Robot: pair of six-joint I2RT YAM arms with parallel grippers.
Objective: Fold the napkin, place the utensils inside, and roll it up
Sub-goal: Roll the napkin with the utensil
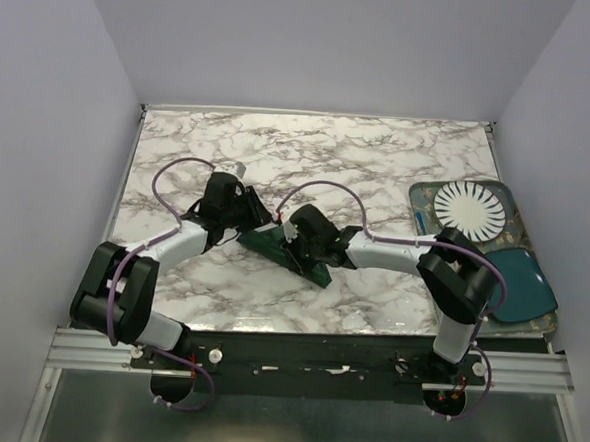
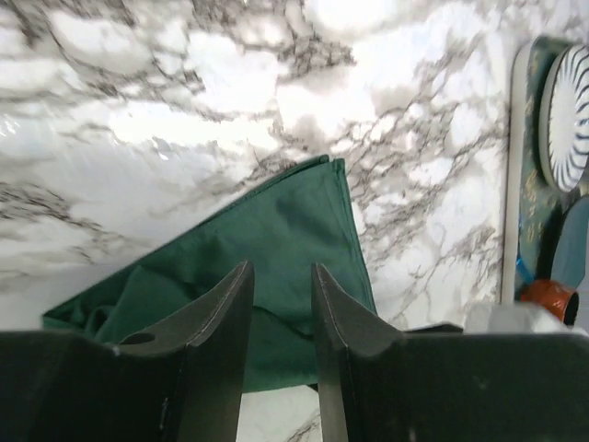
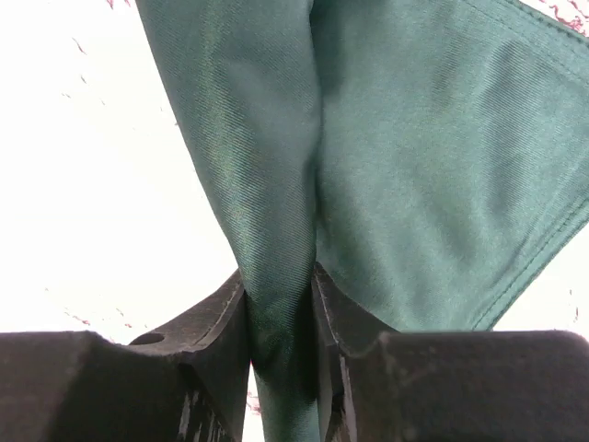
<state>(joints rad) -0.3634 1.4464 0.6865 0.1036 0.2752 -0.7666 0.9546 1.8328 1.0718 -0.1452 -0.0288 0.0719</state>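
The dark green napkin [image 1: 271, 246] lies bunched on the marble table between my two grippers. In the left wrist view the napkin [image 2: 276, 230] rests as a folded wedge on the marble. My left gripper [image 2: 281, 276] hovers over its near part, open, with nothing pinched between the jaws. My left gripper [image 1: 239, 218] stands at the cloth's left end in the top view. My right gripper [image 3: 281, 290] is shut on a raised fold of the napkin [image 3: 433, 157], which fans out beyond the jaws. From above, my right gripper [image 1: 300, 243] is at the cloth's right end. The utensils are out of view.
At the table's right side a patterned tray [image 1: 424, 197] holds a white striped plate [image 1: 469, 210]. A teal oval dish [image 1: 517, 283] sits in front of it. The left wrist view shows the tray's edge [image 2: 512, 184] and the plate [image 2: 571, 110] at far right.
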